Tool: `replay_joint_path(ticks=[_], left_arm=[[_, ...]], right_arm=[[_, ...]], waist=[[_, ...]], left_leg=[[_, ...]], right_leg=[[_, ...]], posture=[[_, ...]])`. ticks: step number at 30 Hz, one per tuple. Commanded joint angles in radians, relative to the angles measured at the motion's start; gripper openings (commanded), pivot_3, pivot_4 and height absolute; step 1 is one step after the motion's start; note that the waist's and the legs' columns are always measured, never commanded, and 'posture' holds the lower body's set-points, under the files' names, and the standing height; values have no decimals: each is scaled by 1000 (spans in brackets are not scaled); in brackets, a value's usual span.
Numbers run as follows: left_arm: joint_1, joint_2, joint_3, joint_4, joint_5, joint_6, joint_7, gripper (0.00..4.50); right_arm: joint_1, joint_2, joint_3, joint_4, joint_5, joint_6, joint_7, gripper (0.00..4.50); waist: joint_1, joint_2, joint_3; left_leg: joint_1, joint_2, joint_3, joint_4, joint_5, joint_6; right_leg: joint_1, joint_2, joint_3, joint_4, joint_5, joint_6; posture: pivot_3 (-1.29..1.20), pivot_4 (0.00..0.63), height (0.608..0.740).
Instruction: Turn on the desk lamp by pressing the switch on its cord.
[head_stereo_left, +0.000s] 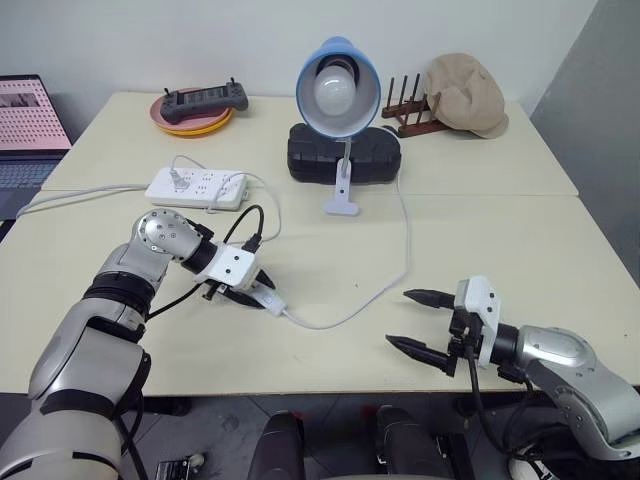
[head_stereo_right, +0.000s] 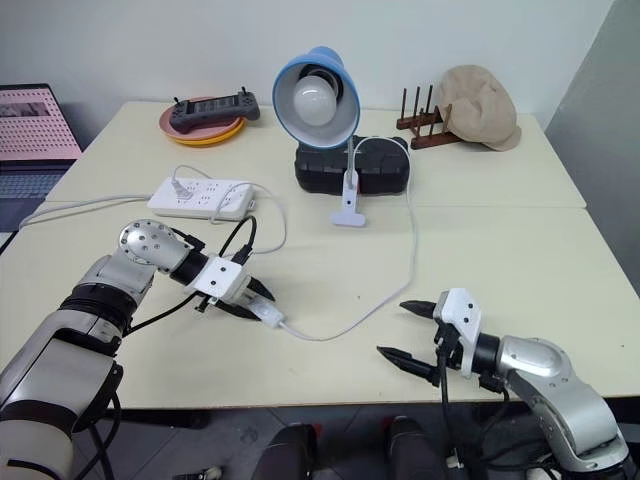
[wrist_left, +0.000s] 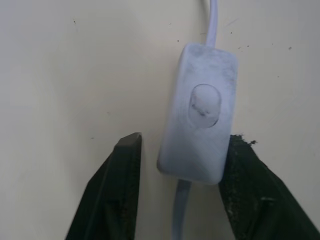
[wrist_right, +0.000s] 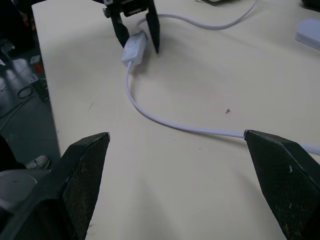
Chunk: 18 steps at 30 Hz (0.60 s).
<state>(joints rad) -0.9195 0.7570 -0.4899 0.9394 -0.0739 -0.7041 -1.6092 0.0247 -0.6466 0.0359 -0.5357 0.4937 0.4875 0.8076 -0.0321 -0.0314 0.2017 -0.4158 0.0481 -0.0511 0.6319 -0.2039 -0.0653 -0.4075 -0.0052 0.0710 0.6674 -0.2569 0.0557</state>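
power strip (head_stereo_left: 197, 187), cap (head_stereo_left: 467, 93), controller (head_stereo_left: 205, 99) on plates (head_stereo_left: 190, 124), laptop (head_stereo_left: 30, 125)

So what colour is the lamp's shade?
Light blue, on the small clip-base desk lamp's round shade; the left eye view shows it best.

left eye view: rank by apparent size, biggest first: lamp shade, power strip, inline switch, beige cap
1. Beige cap and lamp shade: look about alike, so no ranking between them.
2. Power strip, smaller.
3. Switch, smallest by far, partly hidden between the left gripper fingers.

Even bright light, soft shadows
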Motion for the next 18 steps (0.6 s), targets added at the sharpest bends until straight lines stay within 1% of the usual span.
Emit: replay_joint_path(ticks=[1,2,3,4,6,8,10,12,15,18], left_arm=[[17,36,8,-41,-44,29,-5,1146],[23,42,8,-48,-50,38,-5,1141],[32,45,17,-70,-70,86,-5,1141],[45,45,35,-107,-98,169,-5,1140],[71,27,97,-207,-155,398,9,1139],[119,19,147,-360,-209,628,74,1137],[207,4,201,-576,-293,861,198,1137],[298,-15,246,-769,-354,1026,304,1137],[414,-60,284,-977,-383,1155,448,1137],[505,-150,281,-1100,-342,1177,610,1137]], right_arm=[[-8,-7,-27,-13,20,1,7,4500],[-8,-8,-27,-13,20,1,9,4500],[-13,-9,-28,-11,24,7,9,4500],[-21,-8,-31,-12,31,18,5,4500],[-43,4,-47,-13,65,62,-18,4500],[-56,17,-73,-26,118,125,-52,4500],[-61,32,-113,-43,226,229,-99,4500],[-54,38,-144,-59,317,310,-133,4500],[-44,55,-184,-62,436,408,-202,4500],[-69,107,-199,-21,531,504,-325,4500]], waist=[[0,0,0],[0,0,0],[0,0,0],[0,0,0],[-1,0,0],[-1,0,0],[0,0,0],[0,0,0],[0,0,0],[0,0,0]], left_leg=[[0,0,0,0,0,0],[0,0,0,0,0,0],[0,0,0,0,0,0],[0,0,0,0,0,0],[0,0,0,0,0,0],[0,0,0,0,0,0],[0,0,-1,2,0,0],[1,0,-1,2,0,0],[3,0,-1,2,0,0],[5,0,-2,2,0,0]], right_leg=[[0,0,0,0,0,0],[0,0,0,0,0,0],[0,0,0,0,0,0],[0,0,0,0,0,0],[0,0,0,0,0,0],[0,0,0,1,0,0],[0,0,0,4,0,0],[0,-1,0,7,-2,-1],[0,-1,0,11,-4,-1],[0,0,0,13,-4,-2]], posture=[[0,150,740],[0,150,740],[0,150,740],[0,150,740],[0,150,740],[0,150,740],[0,150,740],[0,150,740],[0,150,740],[0,150,740]])
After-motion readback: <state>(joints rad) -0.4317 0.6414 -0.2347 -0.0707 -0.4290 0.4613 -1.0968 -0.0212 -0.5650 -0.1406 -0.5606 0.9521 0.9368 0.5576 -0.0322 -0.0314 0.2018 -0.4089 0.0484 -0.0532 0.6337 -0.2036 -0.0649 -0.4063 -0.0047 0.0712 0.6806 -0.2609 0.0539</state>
